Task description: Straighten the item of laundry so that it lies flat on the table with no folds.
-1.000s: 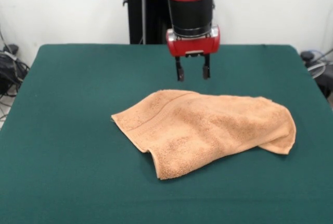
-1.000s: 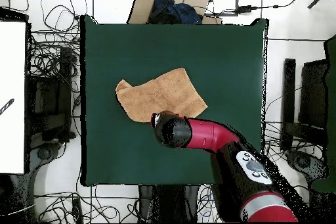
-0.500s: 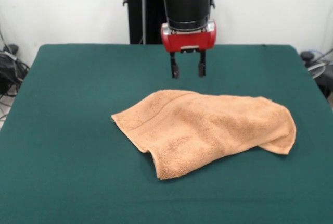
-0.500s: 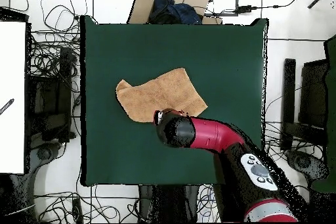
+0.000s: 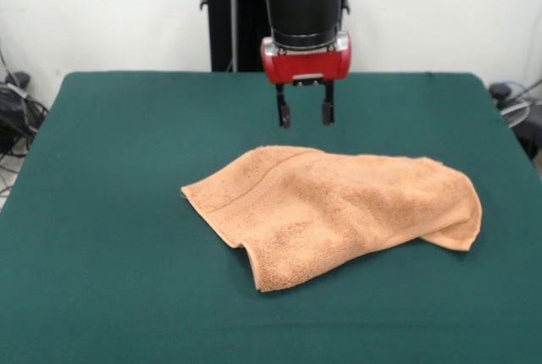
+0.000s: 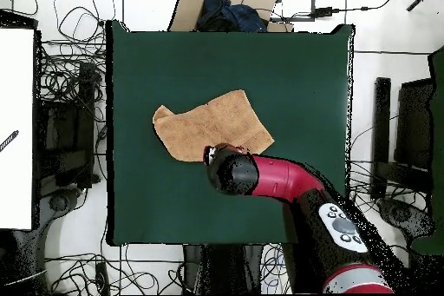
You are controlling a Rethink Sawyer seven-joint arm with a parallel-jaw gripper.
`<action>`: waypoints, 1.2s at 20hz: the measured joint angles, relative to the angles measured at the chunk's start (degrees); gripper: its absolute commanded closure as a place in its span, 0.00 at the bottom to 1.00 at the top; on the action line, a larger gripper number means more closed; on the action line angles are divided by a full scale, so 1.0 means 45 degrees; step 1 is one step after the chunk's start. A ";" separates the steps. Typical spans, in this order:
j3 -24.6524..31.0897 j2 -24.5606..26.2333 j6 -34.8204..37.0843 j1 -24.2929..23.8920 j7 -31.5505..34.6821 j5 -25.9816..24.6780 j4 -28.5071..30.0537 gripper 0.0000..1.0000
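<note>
Claw point(image 5: 302, 115) hangs above the bench point(image 5: 110, 212) with its two dark fingers point(image 5: 283, 115) pointing straight down and standing apart, nothing between them. It is clear of the cloth, over bare green top just beyond the towel's far edge.

Nearest the bench's front edge, the peach-orange towel point(image 5: 339, 212) shows a folded-under corner pointing forward, with a small lip of cloth curling down at that point. From there the towel spreads toward the middle of the bench, rumpled and doubled over on itself, not flat. A woven band point(image 5: 246, 190) runs along its left part, near the left-hand corner. The right end is a rounded, bunched fold, thicker than the rest.

Beyond the towel, the red and black arm point(image 5: 305, 8) comes down to the claw near the bench's far edge.

From overhead, the towel point(image 6: 208, 126) lies a little off the bench's centre, and the arm point(image 6: 277, 180) reaches in across one edge, its end covering the towel's nearest margin.
</note>
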 measured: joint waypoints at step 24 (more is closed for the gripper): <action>0.0000 0.0960 -0.0003 -0.0084 0.0000 -0.0327 -0.0007 0.00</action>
